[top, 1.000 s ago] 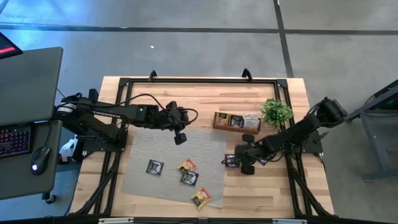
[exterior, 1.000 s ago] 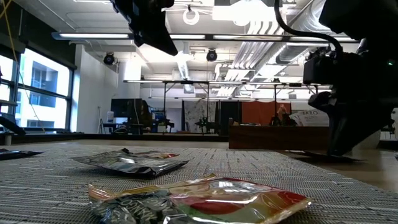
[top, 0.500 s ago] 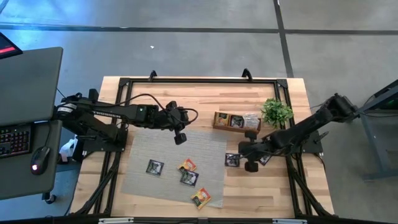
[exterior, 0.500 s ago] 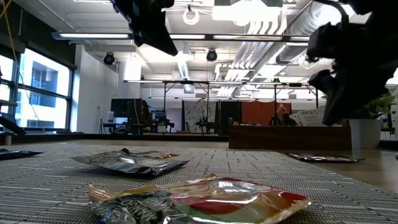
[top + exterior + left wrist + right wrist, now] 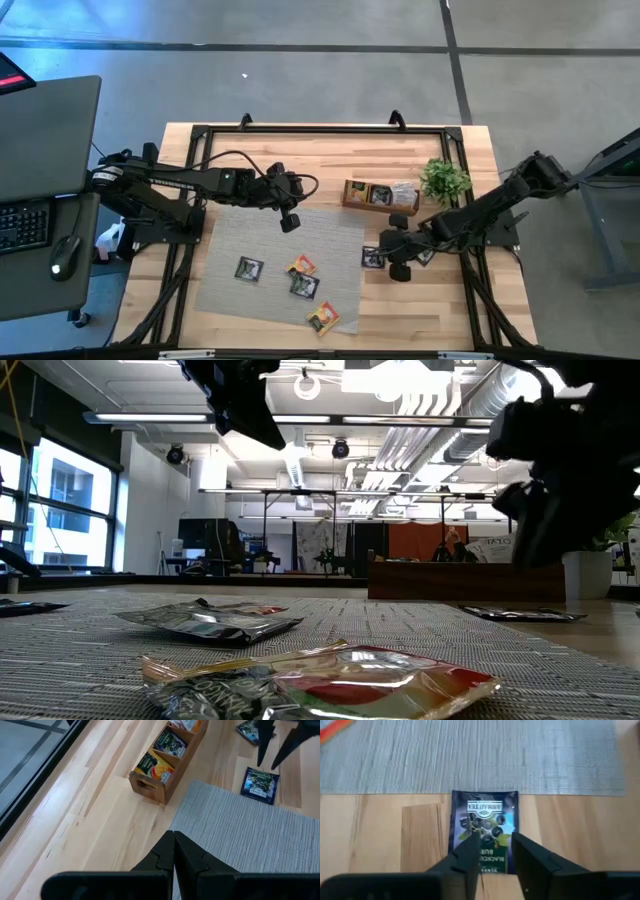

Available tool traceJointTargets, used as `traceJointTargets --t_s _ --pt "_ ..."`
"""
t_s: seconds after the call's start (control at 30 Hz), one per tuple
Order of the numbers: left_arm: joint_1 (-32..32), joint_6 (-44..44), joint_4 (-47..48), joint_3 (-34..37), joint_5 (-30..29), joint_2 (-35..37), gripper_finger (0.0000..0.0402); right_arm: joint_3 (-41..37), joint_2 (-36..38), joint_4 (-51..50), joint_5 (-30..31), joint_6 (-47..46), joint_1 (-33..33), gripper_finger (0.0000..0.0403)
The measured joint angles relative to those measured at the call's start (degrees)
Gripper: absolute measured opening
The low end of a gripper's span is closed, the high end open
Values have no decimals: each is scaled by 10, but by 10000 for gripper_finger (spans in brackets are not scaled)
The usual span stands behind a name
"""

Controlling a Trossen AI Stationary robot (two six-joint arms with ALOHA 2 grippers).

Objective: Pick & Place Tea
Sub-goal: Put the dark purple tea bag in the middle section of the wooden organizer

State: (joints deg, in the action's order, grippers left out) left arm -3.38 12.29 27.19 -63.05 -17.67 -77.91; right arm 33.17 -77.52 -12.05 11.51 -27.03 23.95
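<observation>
Sachet (image 5: 485, 830) — flat, glossy, dark square | mat (image 5: 470, 755) — grey woven | tabletop (image 5: 370, 830) — pale wood

Bright, even light falls from overhead; long ceiling strip lights (image 5: 300, 418) glare white in the low view, and a window (image 5: 68, 510) at far left adds daylight; the arms there hang as black silhouettes against it. The nearest sachet (image 5: 320, 682) throws sharp glints off its foil. From above, shadows on the wooden table (image 5: 330, 160) are soft and short. The right wrist view is slightly soft, its dark fingers (image 5: 470, 865) blurred up close.
</observation>
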Motion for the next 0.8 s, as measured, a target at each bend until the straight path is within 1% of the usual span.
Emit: traceJointTargets --t_s 0.13,0.23,0.33,0.4,0.47,0.53,0.73,0.8 --pt "0 0 0 0 0 0 1 0 -51 2 -1 -29 12 153" --pt "0 0 0 0 0 0 1 1 -89 5 9 -39 19 176" --pt "0 0 1 0 2 0 1 5 -122 13 10 -40 21 186" --pt "0 0 1 0 2 0 1 7 -136 20 11 -39 21 183" --pt "0 0 1 0 2 0 1 8 -142 21 13 -24 21 167" --pt "0 0 1 0 2 0 1 8 -141 20 14 -4 21 141" --pt "0 0 1 0 2 0 1 2 -116 2 -10 49 17 27" --pt "0 0 1 0 2 0 1 0 -100 -10 -16 79 16 10"
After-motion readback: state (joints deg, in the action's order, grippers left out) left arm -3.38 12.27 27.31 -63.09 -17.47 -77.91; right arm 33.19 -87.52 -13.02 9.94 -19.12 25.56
